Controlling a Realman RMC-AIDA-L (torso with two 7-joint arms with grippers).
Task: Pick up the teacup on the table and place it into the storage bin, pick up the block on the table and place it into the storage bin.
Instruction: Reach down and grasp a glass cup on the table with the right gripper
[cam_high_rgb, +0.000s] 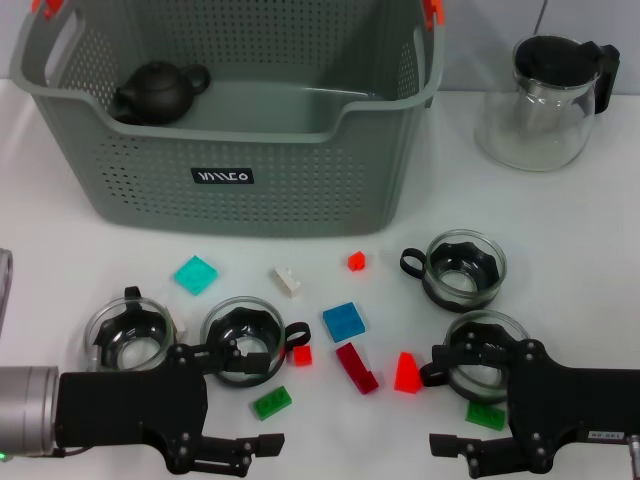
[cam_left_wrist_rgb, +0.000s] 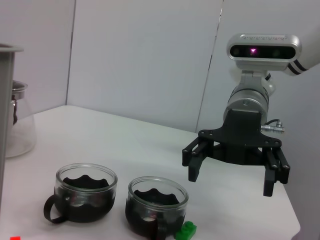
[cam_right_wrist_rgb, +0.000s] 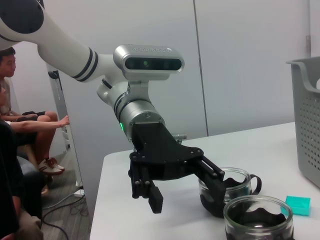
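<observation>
The grey perforated storage bin stands at the back with a dark teapot inside. Several glass teacups stand on the table: two at front left and two at right. Small blocks lie between them: teal, white, blue, dark red, a red wedge, green. My left gripper is open and empty at the front left. My right gripper is open and empty at the front right.
A glass pitcher with a black lid stands at the back right. A second green block lies by the right gripper. The table's front edge is close behind both grippers. People sit beyond the table's left side.
</observation>
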